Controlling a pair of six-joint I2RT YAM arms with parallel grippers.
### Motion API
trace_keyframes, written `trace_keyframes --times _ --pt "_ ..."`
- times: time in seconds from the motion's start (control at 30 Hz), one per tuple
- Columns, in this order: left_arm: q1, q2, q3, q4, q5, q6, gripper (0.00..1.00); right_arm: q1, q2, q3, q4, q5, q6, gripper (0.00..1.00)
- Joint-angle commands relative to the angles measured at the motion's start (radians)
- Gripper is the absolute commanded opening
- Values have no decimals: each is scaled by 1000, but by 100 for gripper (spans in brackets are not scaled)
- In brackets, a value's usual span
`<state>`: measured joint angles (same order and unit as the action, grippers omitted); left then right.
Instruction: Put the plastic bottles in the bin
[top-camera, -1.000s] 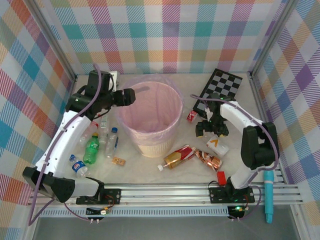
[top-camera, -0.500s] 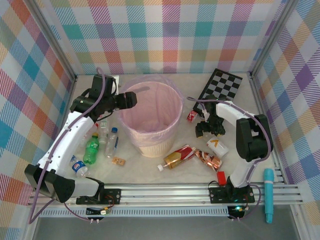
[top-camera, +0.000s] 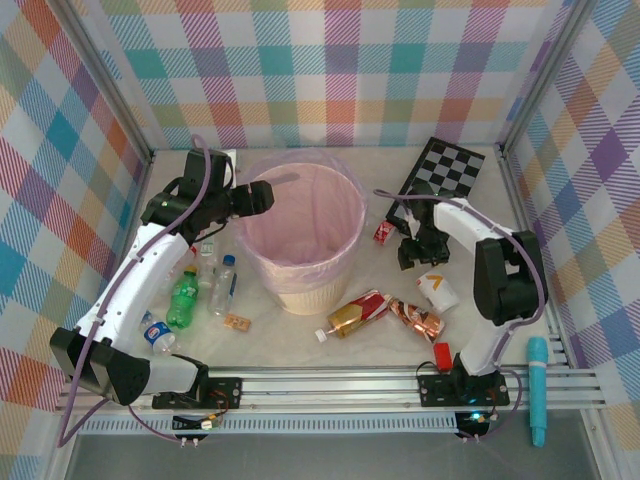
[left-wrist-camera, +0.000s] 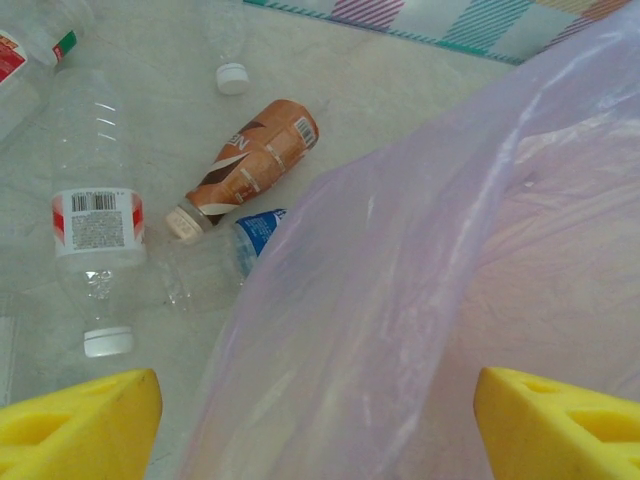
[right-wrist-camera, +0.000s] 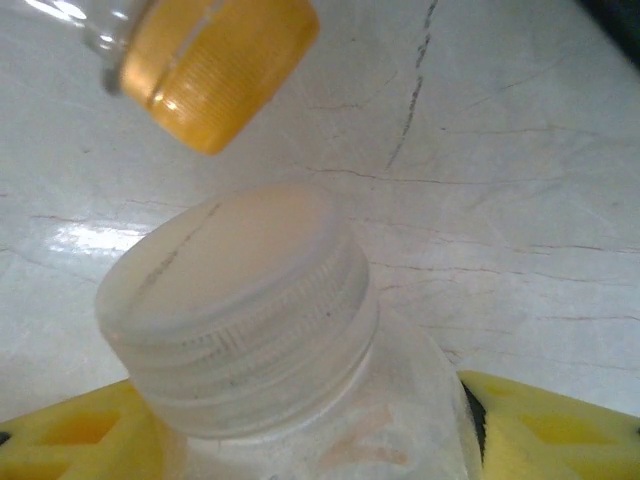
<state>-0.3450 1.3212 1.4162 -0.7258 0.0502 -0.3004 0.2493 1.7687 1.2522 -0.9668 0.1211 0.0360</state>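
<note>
Front of the bin (top-camera: 300, 295): an orange-brown bottle (top-camera: 350, 315) and a crumpled coppery bottle (top-camera: 415, 320) lie on their sides, not yet picked; two.
Front-left of the bin: small brown block (top-camera: 237, 321); one, not for binning.
Left of the bin: plastic bottles (top-camera: 225, 285) lie loose within the left arm's reach, the green bottle (top-camera: 183, 298) among them; five by my count.
Right of the bin: right gripper (top-camera: 420, 250) is low at the table. A white-capped bottle (right-wrist-camera: 240, 310) sits between its fingers (right-wrist-camera: 70, 445), which are close on both sides, lined up for a pick. Whether it is clamped, I cannot tell.
Left rim of the bin: left gripper (top-camera: 255, 195) is over the pink liner (left-wrist-camera: 420, 300), fingers (left-wrist-camera: 80, 420) wide apart with nothing between. The spot suits a drop.
Behind-right of the bin: checkerboard (top-camera: 445, 170); one, to be left alone.
</note>
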Motion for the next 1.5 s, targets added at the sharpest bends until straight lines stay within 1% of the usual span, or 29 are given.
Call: trace_keyframes --times 0.0,0.13,0.23,0.4,0.57,0.67,0.77,0.83,0.87,0.9,0.93,1.07,1.17,1.3,1.47 --pt "-9 7 -10 29 -19 -26 82 3 -73 59 -93 20 -23 62" --pt "-9 -1 -10 31 -6 -30 82 2 -151 148 -171 30 -12 59" --pt "-9 -5 -12 27 3 -30 82 2 -226 275 -227 -1 6 56" --pt "-9 -17 -47 56 14 -45 83 2 -305 510 -266 -130 49 55" --pt "-9 -20 -78 84 20 -55 83 2 -317 733 -258 -240 87 54" --pt "-8 -13 -86 91 23 -58 83 12 -295 829 -189 -363 139 54" --pt "-9 -7 -92 107 28 -64 83 53 -271 883 -66 -460 205 53" --pt "-11 -4 -97 116 30 -68 83 80 -267 863 73 -537 274 53" --pt "-11 -4 -103 122 33 -70 83 95 -271 824 168 -601 333 53" --pt "-10 -5 -107 126 32 -74 83 118 -272 793 271 -632 385 53" --pt "-11 -6 -113 131 32 -78 83 150 -265 783 332 -643 408 52" --pt "-12 -8 -124 142 24 -88 83 263 -174 829 361 -640 404 53" --pt "-12 -6 -122 143 19 -86 83 334 -87 855 282 -610 354 54" --pt "-12 -4 -115 138 13 -84 83 425 -11 831 201 -489 266 54" --pt "-12 -3 -107 129 -7 -79 83 493 37 736 171 -334 210 54"
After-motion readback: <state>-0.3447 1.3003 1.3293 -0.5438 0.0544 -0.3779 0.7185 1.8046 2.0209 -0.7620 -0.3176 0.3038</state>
